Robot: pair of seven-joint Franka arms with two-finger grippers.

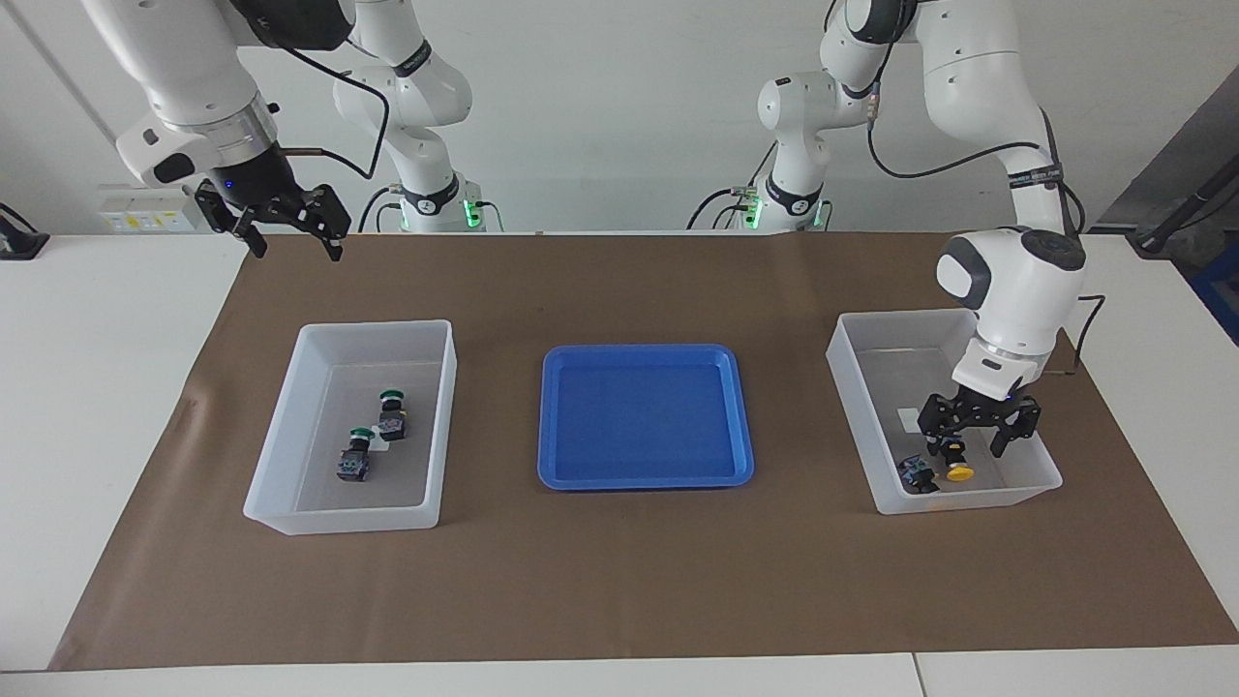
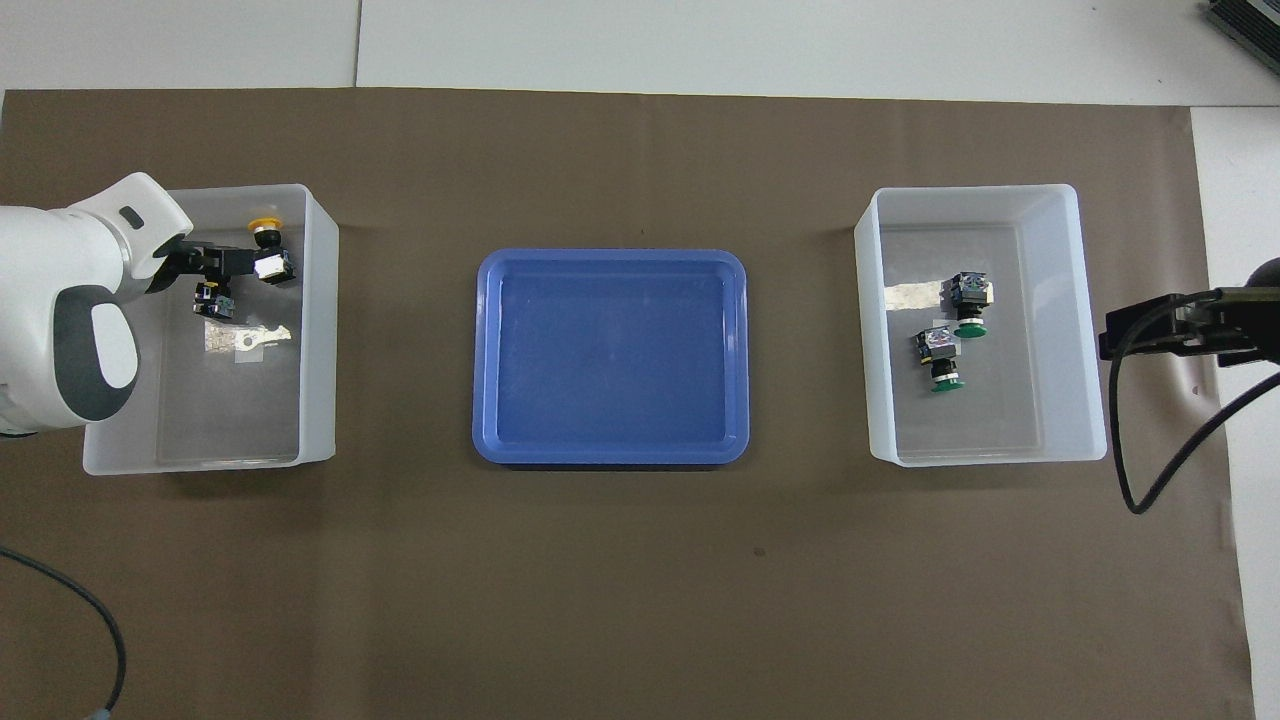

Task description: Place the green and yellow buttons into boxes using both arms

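Two green buttons (image 1: pixel 392 411) (image 1: pixel 356 455) lie in the box (image 1: pixel 276 455) at the right arm's end; the overhead view shows them (image 2: pixel 968 300) (image 2: pixel 940 360) in that box (image 2: pixel 1075 330). A yellow button (image 1: pixel 959 470) (image 2: pixel 264 224) and a second black-bodied button (image 1: pixel 915 472), its cap hidden, lie in the box (image 1: pixel 857 416) (image 2: pixel 315 330) at the left arm's end. My left gripper (image 1: pixel 968 445) (image 2: pixel 222 272) is down in this box, open, its fingers astride the yellow button's body. My right gripper (image 1: pixel 293 242) (image 2: pixel 1115 335) is open and empty, raised high above the table.
A shallow blue tray (image 1: pixel 544 416) (image 2: pixel 485 350) lies on the brown mat (image 1: pixel 619 581) between the two boxes, with nothing in it. A small white sticker (image 2: pixel 245 338) lies on the floor of the left arm's box.
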